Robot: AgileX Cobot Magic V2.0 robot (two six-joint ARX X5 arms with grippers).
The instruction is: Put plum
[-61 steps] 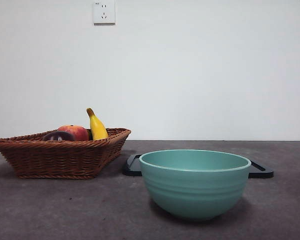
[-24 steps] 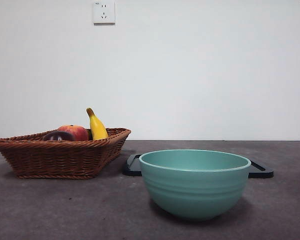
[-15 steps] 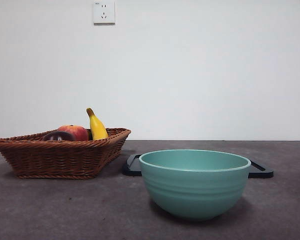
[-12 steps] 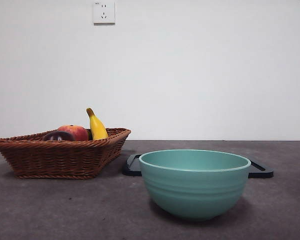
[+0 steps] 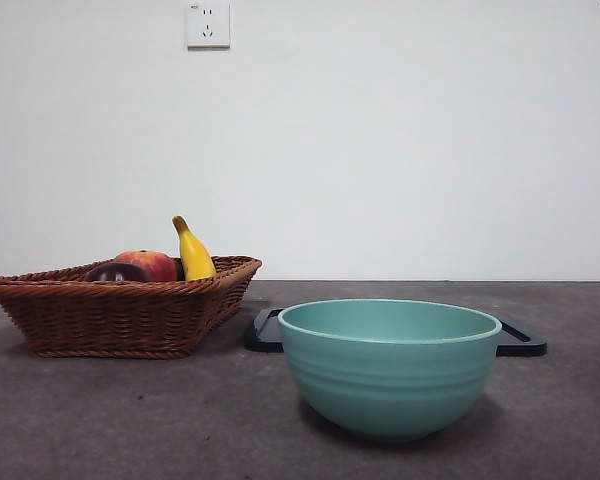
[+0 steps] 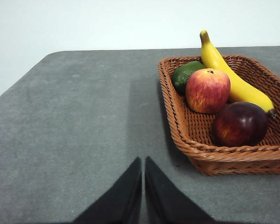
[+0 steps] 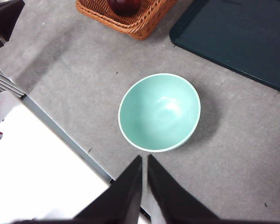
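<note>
Your left gripper hangs w/ jaws pressed together, well short of the basket. The plum sits in the basket's corner nearest that gripper, touching the banana, just beside the apple; a green fruit lies beyond. Your right gripper, jaws likewise closed, hovers high, bowl just ahead, tray farther off.

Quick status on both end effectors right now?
Left end effector: shut, empty, beside the basket.
Right end effector: shut, empty, short of the bowl.
</note>
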